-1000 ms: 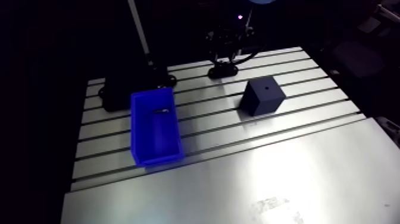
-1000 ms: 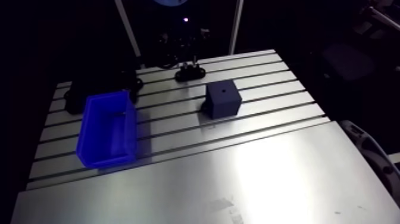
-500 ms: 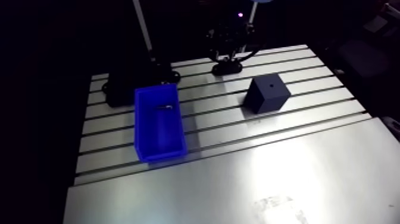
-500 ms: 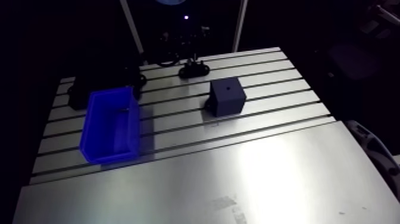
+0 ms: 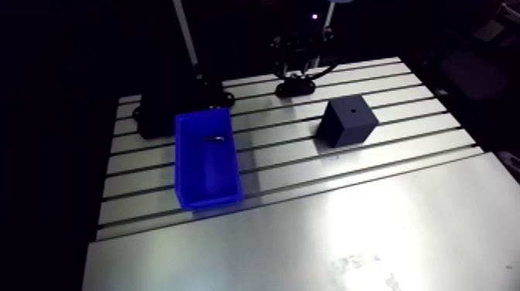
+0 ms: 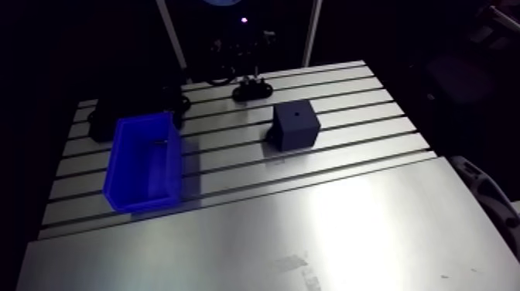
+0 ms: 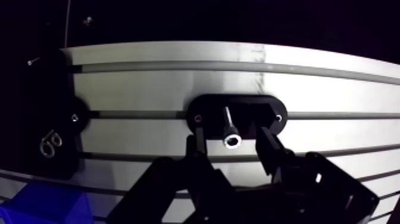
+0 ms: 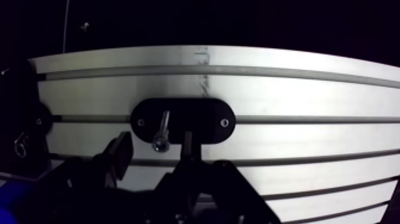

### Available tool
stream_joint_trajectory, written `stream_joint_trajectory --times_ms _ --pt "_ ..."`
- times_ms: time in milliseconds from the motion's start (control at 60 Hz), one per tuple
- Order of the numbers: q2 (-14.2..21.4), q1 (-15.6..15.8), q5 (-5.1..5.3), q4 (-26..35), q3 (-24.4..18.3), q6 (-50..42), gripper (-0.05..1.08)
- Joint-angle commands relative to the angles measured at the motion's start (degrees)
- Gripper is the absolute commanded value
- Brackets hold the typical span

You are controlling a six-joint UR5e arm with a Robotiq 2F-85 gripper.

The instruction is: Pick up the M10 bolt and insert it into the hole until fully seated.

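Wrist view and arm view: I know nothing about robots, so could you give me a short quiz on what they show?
1. Fill in: near the blue bin stands a dark cube; its hole is in its ___ face.
2. True or false: the claw is shut on the bolt.
3. The bolt rests: A) in the bin; B) on the black oval plate; C) in the cube.
Key: 1 top; 2 false, it is open around it; 3 B.
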State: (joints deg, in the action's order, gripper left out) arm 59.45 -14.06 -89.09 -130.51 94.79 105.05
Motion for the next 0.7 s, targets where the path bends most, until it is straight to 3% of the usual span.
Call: stream_joint_trajectory --times_ms 17,500,700 --pt "0.0 0.0 -0.16 0.0 0.0 0.0 0.46" --pt "-0.4 -0.1 -0.07 0.0 0.3 -0.1 0.49" --pt "-0.4 -0.2 -0.07 0.0 0.4 -0.1 0.57"
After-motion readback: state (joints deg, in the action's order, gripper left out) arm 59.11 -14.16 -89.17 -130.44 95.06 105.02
